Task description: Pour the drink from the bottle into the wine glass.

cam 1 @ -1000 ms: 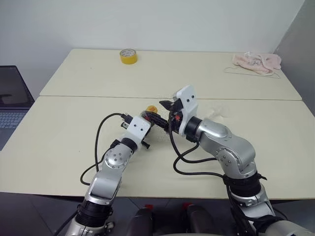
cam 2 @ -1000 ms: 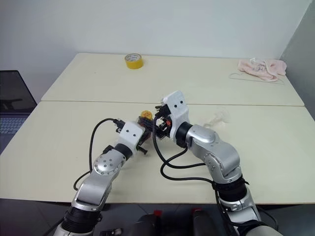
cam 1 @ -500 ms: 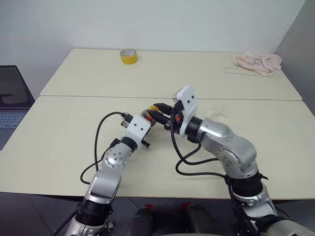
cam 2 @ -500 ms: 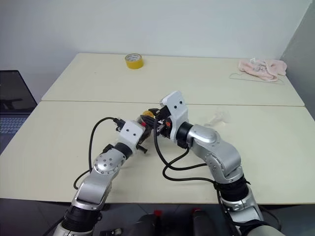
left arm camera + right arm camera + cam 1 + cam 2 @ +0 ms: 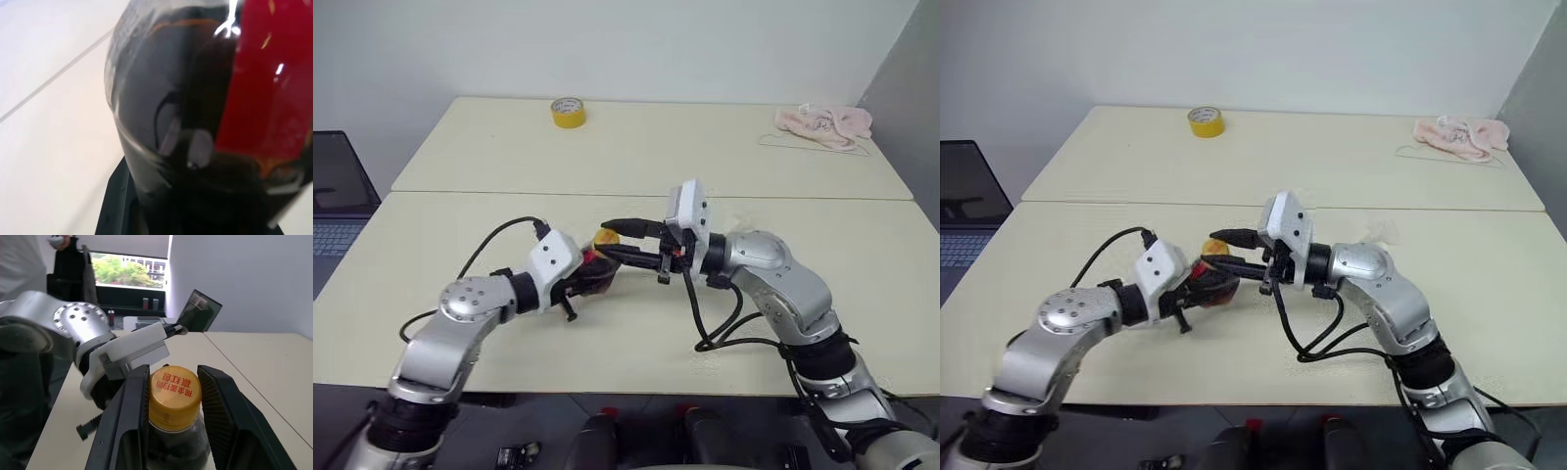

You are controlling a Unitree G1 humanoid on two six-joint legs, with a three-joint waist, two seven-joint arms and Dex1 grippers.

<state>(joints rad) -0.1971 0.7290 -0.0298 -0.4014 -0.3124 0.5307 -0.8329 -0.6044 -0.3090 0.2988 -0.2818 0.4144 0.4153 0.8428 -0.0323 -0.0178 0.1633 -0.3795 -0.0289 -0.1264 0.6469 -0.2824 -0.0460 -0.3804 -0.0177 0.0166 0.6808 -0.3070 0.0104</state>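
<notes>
My left gripper is shut on the bottle, holding it just above the table near the middle of the front table. The dark drink and the red label press close in the left wrist view. From the right, my right gripper points level at the bottle's top. Its two black fingers sit against either side of the yellow cap. The wine glass shows faintly on the table just behind my right forearm, partly hidden.
A yellow tape roll lies left of centre on the back table and a pink cloth at its far right. A laptop stands beside the table's left edge. A seam divides the two tables.
My left elbow has swung out to the left, turning the bottle's top toward the right gripper. The right gripper has turned to point left and closed on the cap. Both hands drew back slightly.
</notes>
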